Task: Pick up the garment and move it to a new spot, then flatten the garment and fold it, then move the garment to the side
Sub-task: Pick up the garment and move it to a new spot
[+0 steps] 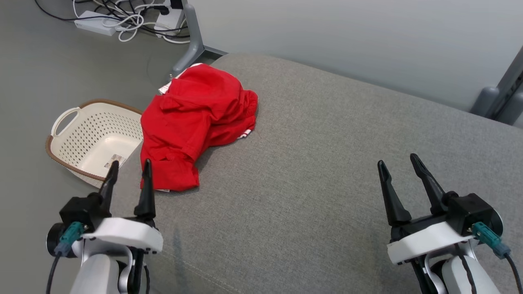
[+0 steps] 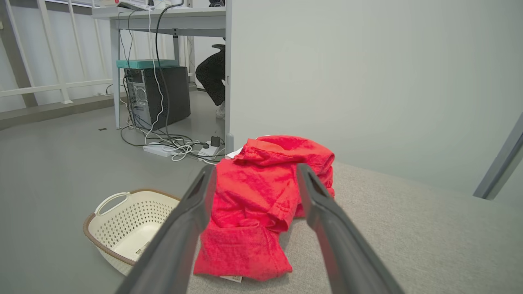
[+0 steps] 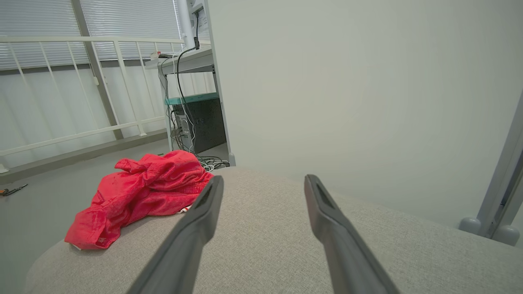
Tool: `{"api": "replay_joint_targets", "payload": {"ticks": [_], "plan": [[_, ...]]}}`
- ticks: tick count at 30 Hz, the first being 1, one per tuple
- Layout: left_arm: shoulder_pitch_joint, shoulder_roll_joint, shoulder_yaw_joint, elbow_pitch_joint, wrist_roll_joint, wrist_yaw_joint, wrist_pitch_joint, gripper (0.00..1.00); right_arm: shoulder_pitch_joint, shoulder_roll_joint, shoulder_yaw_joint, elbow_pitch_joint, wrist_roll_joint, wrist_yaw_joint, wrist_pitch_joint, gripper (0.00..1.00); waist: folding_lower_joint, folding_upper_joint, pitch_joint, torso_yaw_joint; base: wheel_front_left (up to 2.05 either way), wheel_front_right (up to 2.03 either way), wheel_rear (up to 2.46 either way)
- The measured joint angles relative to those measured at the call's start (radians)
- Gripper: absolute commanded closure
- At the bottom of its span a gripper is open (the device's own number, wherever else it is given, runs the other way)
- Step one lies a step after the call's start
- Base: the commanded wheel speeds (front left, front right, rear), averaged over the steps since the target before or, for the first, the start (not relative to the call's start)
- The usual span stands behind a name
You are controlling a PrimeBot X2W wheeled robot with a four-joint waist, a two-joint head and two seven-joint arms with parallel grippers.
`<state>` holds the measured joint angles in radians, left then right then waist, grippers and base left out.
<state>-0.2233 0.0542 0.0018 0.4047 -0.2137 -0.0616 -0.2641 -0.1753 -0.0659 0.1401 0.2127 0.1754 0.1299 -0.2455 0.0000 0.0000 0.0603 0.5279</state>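
red garment (image 1: 192, 126) lies crumpled at the left edge of the grey cushion (image 1: 327, 163), just beside a white basket (image 1: 94, 126) on the floor; left tool (image 1: 130, 163) and right tool (image 1: 397, 159) both have fingers apart, empty.

I read even, diffuse light in all views, brightest at the blinds (image 3: 41, 24) (slightly washed out). The garment (image 1: 196, 122) casts one soft shadow beside it. Wrist views bow straight lines near edges; the near fingers (image 2: 175, 237) blur.
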Motion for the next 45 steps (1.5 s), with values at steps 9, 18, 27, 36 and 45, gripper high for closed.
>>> {"api": "replay_joint_targets", "payload": {"ticks": [9,18,27,36,45], "plan": [[-0.205,-0.002,0.02,0.098,-0.067,-0.033,0.0,0.0,-0.06,-0.054,0.029,-0.111,-0.02,0.0,0.078,0.0,0.0,0.0,0.147,-0.072,0.0,0.0,0.0],[-0.452,0.063,0.006,0.394,-0.146,-0.062,0.036,0.0,-0.096,-0.084,0.035,-0.162,-0.016,0.001,0.102,0.0,0.0,0.0,0.294,-0.184,0.0,0.0,0.0],[-0.589,0.118,-0.016,0.583,-0.191,-0.068,0.048,0.0,-0.123,-0.078,0.03,-0.16,-0.007,0.0,0.087,0.0,0.0,0.0,0.374,-0.272,0.0,0.0,0.0],[-0.62,0.154,-0.016,0.527,-0.151,-0.045,0.004,1.0,-0.126,-0.066,0.019,-0.135,-0.006,0.001,0.07,0.0,0.0,0.0,0.364,-0.279,0.0,0.0,0.0],[-0.525,0.186,0.032,0.197,-0.081,-0.013,0.001,1.0,-0.104,-0.044,-0.01,-0.099,0.003,0.001,0.041,0.0,0.0,0.0,0.275,-0.28,0.0,0.0,0.0]]}}
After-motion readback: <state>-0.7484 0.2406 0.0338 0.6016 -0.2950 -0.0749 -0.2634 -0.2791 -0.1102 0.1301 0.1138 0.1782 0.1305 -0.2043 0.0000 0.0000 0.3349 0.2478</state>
